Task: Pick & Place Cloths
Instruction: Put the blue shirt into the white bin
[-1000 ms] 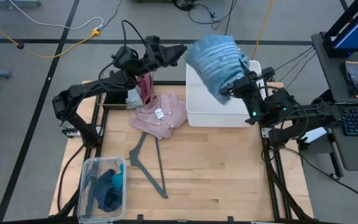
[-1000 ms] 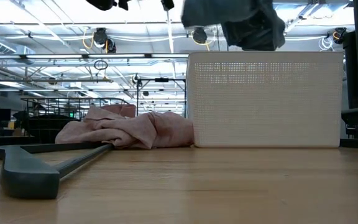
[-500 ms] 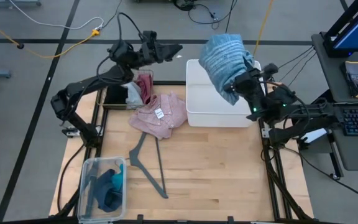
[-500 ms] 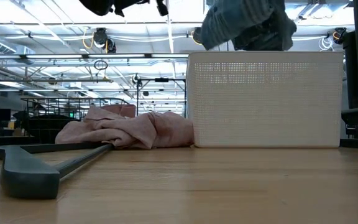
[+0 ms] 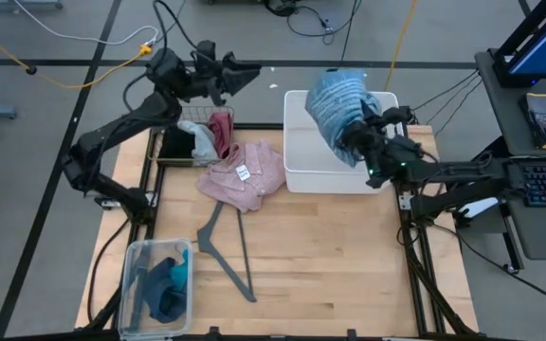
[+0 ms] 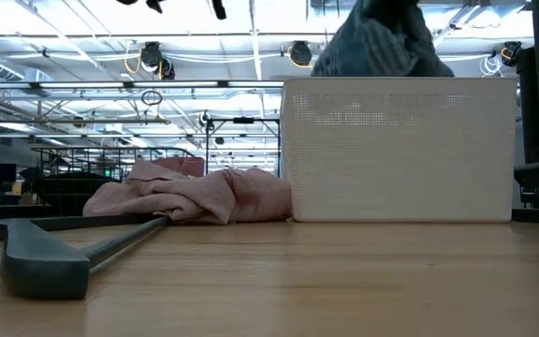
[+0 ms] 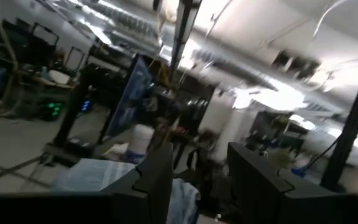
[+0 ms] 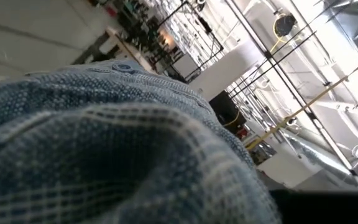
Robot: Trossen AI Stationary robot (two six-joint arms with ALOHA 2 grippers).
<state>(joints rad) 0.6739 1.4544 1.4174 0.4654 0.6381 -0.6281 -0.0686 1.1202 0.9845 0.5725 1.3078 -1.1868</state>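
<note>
Holding the blue striped cloth (image 5: 339,99) tight in the right gripper (image 5: 356,142) over the white bin (image 5: 297,156) (drop step). Next: lower, let go.

Woven cloth (image 5: 339,99), matt perforated bin (image 6: 400,150)

Two dark jointed arms (image 5: 126,118), black cables, green wrist light.

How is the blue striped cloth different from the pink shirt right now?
The blue striped cloth hangs bunched in the right end effector above the white bin; the pink shirt lies crumpled on the table, beside that bin, with nothing gripping it. The pink shirt shows a white tag; the blue one shows none. Both are soft, rumpled garments.
</note>
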